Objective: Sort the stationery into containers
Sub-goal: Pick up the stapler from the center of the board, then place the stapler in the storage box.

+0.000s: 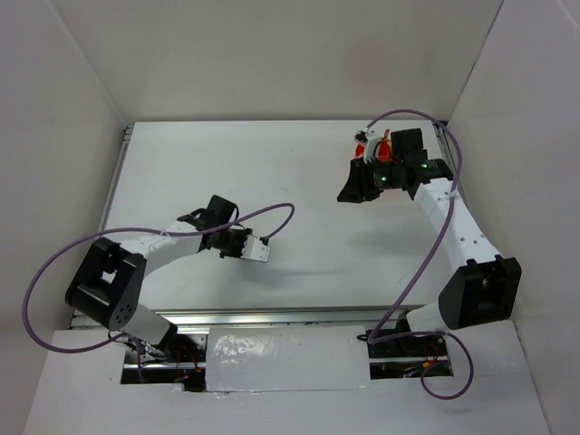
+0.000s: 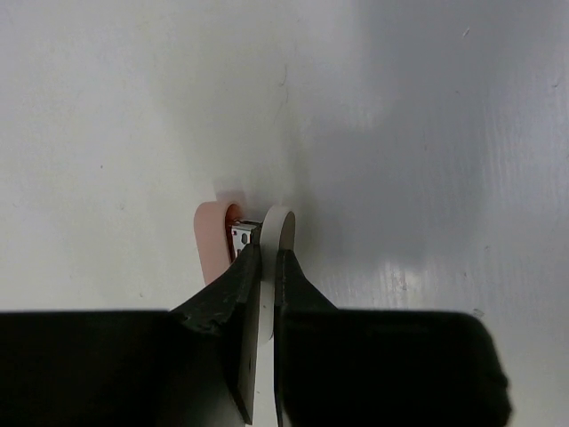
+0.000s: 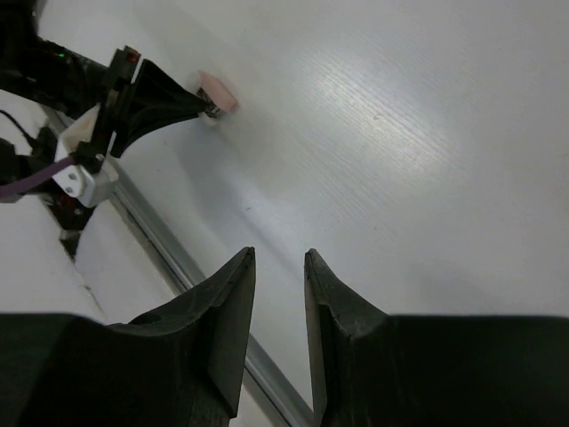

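My left gripper (image 2: 268,253) is shut on the pink-and-white USB stick, pinching its white side (image 2: 281,224) just above the table. A small metal part shows between the pink and white halves. In the top view the left gripper (image 1: 256,248) is left of the table's centre. My right gripper (image 3: 279,258) is open and empty, raised a little right of centre. The right wrist view shows the USB stick from afar. A bit of the orange tub (image 1: 381,145) shows behind my right arm; the rest is hidden. No other stationery shows.
White walls enclose the white table (image 1: 272,172) on three sides. A metal rail (image 3: 178,258) runs along the table's near edge. Purple cables loop from both arms over the table.
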You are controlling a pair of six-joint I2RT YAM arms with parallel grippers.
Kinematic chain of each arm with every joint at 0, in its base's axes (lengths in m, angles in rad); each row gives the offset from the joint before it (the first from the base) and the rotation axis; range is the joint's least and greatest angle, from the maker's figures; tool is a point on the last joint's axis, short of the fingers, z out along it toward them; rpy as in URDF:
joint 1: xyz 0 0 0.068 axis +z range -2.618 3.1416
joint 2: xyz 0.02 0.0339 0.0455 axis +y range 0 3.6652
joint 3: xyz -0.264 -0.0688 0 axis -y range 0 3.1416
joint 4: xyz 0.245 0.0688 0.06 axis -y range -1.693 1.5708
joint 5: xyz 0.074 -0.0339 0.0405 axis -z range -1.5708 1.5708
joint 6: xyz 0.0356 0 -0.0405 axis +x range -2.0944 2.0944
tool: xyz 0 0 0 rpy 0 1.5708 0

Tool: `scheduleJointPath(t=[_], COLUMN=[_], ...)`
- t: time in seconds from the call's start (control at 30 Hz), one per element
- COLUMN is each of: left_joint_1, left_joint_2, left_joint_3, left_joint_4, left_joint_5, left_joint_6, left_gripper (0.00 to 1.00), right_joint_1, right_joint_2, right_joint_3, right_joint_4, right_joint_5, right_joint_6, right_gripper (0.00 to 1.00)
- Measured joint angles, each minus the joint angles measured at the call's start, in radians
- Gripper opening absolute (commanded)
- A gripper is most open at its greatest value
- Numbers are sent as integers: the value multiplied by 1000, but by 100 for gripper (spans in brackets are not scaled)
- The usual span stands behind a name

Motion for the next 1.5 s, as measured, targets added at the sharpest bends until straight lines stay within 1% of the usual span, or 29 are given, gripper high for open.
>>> scheduleJointPath(t=[0.13,0.27,0.33,0.4,0.43,0.53,0.57,0.63,0.67,0.7,0.73,0.77,0.87,1.1,1.3,1.5], left_joint_1=[-49,-99,-122,-146,-158,-188,-199,-217,-227,-236,-243,-249,-269,-331,-368,-377], left_joint_2=[-20,-61,-95,-121,-128,-137,-138,-144,-150,-158,-170,-185,-240,-359,-369,-372], left_joint_3=[-5,0,15,55,87,166,191,233,249,259,263,264,263,237,227,211], left_joint_4=[6,-33,-58,-87,-103,-124,-133,-154,-164,-170,-176,-183,-206,-200,-196,-192], left_joint_5=[-58,-86,-95,-96,-93,-82,-74,-62,-57,-53,-47,-42,-27,-11,-5,-8], left_joint_6=[-53,-104,-126,-145,-159,-195,-208,-225,-231,-234,-234,-233,-232,-227,-209,-201], left_gripper=[0,0,0,0,0,0,0,0,0,0,0,0,0,0,0,0], right_joint_1=[0,16,34,58,73,114,127,151,162,172,181,188,204,238,282,309], right_joint_2=[5,25,38,48,53,77,88,109,119,126,131,134,135,146,166,183], right_joint_3=[-70,-165,-183,-183,-182,-171,-166,-163,-163,-161,-161,-159,-155,-112,-79,-65], right_joint_4=[32,95,110,127,131,135,135,136,136,134,133,130,118,83,31,-7], right_joint_5=[-81,-166,-190,-212,-230,-272,-283,-306,-315,-323,-327,-333,-350,-394,-455,-473], right_joint_6=[87,202,243,268,278,297,300,305,307,307,305,302,289,253,197,175], right_gripper=[36,39,41,44,47,48,51,52,57,58,68,70,71,72,72,71])
